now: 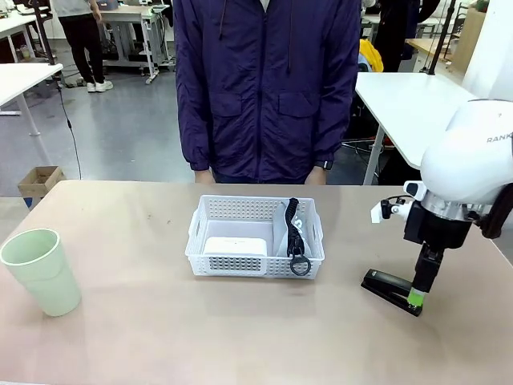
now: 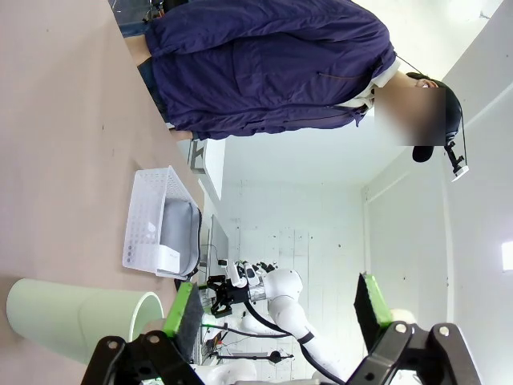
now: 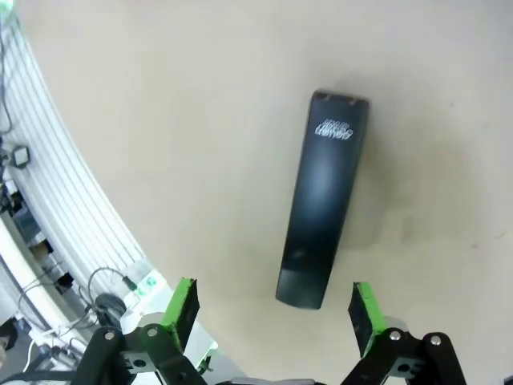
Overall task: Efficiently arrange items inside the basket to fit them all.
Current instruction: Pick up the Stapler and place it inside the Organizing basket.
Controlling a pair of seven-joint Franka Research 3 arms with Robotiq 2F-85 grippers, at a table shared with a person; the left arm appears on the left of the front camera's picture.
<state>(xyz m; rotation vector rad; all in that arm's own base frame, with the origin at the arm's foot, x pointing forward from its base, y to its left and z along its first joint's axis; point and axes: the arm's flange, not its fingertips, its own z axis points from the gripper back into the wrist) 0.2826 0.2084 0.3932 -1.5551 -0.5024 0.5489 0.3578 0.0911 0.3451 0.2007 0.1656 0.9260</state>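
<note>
The right claw (image 1: pixel 415 298) stands wide open over the black stapler (image 1: pixel 389 287), which lies flat on the table (image 1: pixel 144 337) well to the right of the white lattice basket (image 1: pixel 240 265). In the right wrist view the two green pads are on both sides of the near end of the stapler (image 3: pixel 325 200), not pressing it. I judge the claw (image 3: pixel 272 311) is lined up across the narrow body so that it can close on it.

In the basket the white rectangular box (image 1: pixel 235 245) lies flat on the left. The grey pouch (image 1: pixel 280 233) stands on its edge along the right wall, its black strap (image 1: pixel 295 233) hanging over the rim. This probably saves floor space for the rest.

The pale green cup (image 1: pixel 42 271) waits upright at the far left, near the left claw (image 2: pixel 277 313), which is also wide and empty.

The stapler has small white print, too small to read. On the right arm's shell I read "RANK", cut by the picture edge.
</note>
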